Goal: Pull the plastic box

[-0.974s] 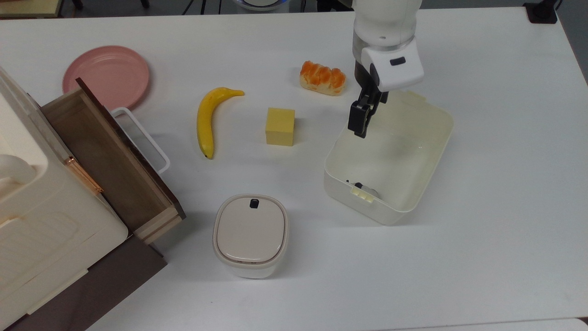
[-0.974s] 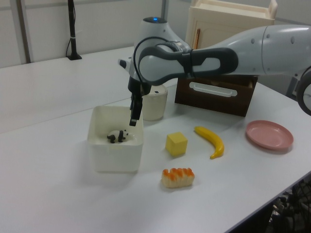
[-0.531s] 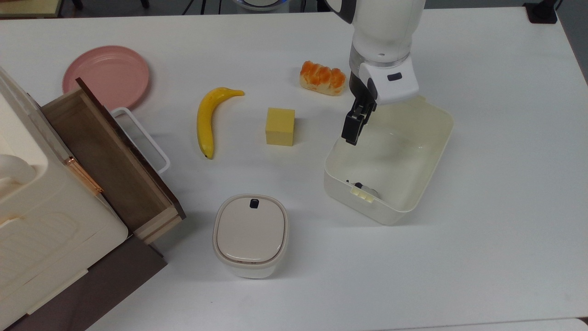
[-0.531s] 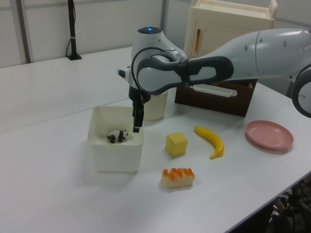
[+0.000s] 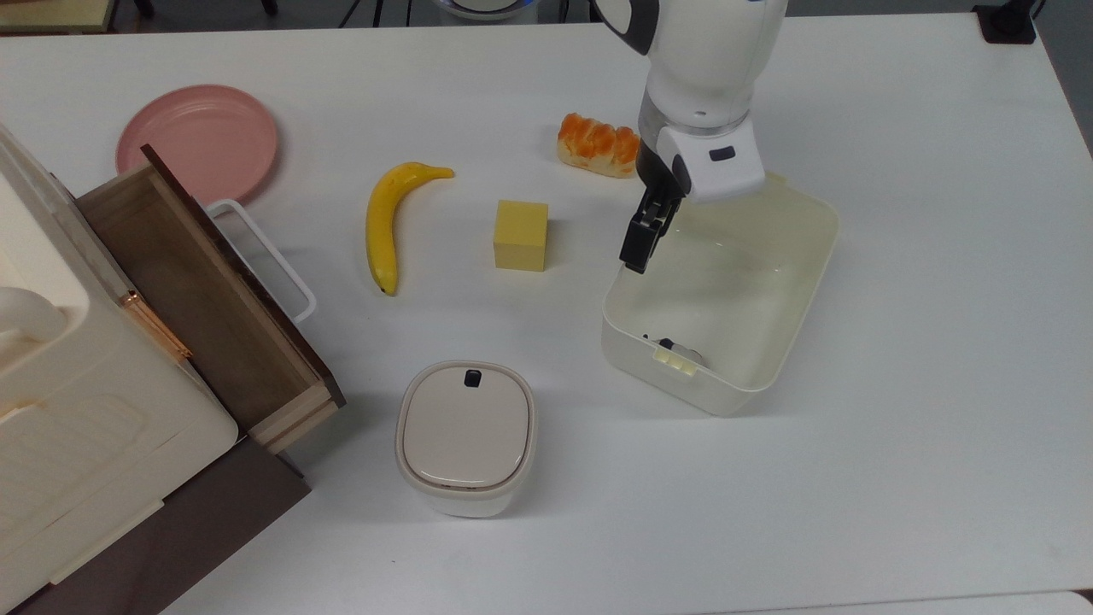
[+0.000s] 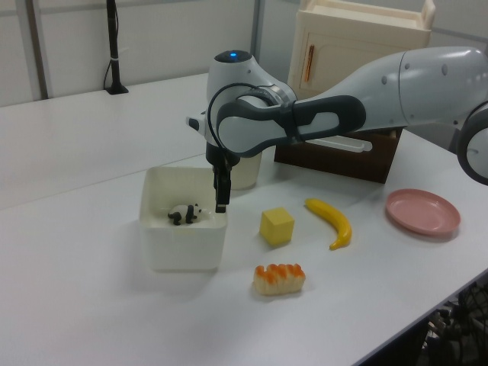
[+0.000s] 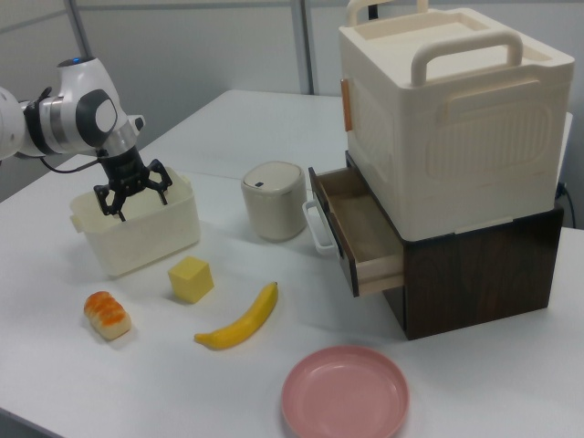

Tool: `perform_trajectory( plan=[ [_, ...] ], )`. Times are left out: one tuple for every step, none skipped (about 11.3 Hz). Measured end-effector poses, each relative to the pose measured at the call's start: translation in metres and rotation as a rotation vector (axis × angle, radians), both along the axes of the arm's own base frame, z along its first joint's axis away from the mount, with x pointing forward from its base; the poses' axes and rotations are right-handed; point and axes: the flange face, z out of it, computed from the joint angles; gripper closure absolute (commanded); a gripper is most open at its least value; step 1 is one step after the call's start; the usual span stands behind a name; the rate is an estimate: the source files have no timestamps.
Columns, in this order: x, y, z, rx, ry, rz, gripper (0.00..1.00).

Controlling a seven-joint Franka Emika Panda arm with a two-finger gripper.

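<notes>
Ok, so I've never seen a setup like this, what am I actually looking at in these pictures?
It's a white robot arm working over a white table, filmed at one moment by three cameras: a top view looking down, plus a left view and a right view from the sides.

Its gripper has two dark fingers, spread open and holding nothing. They hang at one wall of the plastic box, an open cream tub with a small toy panda inside.

Also on the table: a banana, a yellow block, an orange-topped bread roll, a pink plate, a small lidded container, and a brown cabinet with an open drawer under a big cream case.
</notes>
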Motion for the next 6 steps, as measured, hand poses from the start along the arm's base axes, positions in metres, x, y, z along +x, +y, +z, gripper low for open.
perform_trajectory(
  plan=[
    [0.001,-0.003,-0.001,-0.008,0.0,-0.001,0.0],
    [0.0,-0.006,-0.003,-0.024,0.003,0.002,0.0],
    [-0.001,-0.009,-0.006,-0.05,0.014,0.004,0.0],
    [-0.001,-0.012,-0.008,-0.062,0.022,0.004,0.0],
    [-0.001,-0.017,-0.01,-0.078,0.033,0.0,0.0],
    [-0.001,-0.023,-0.01,-0.092,0.04,-0.008,0.0]
  ],
)
